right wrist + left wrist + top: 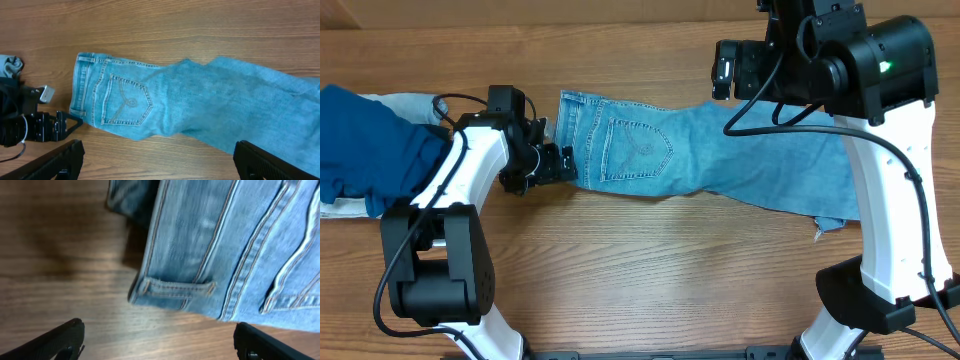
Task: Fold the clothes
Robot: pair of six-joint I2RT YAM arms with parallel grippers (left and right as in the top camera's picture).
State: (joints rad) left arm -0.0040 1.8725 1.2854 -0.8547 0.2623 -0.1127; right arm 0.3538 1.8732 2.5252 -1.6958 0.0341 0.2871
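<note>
1. The fingers [62, 340] of the left gripper [157, 337] are seen spread apart with nothing between them. They are held low, just short of the waistband corner of the jeans [720, 150].
2. The right gripper [157, 155] is likewise spread wide and empty. It is held high over the legs, toward the upper right of the overhead frame.
3. The jeans are laid flat across the middle of the overhead frame, with the waist to the left and the frayed hem [823, 226] at the lower right.
4. Only one back pocket [638, 148] is shown, so a lengthwise fold, leg on leg, is judged to be done. The crosswise folds are judged to be left, and neither end is gripped.
5. A dark blue garment [355, 145] is seen at the left edge of the frame on pale cloth [410, 102], apart from the jeans.
6. Everything is borne by a wood-grain table [650, 270]. Little of the room beyond it is shown.
</note>
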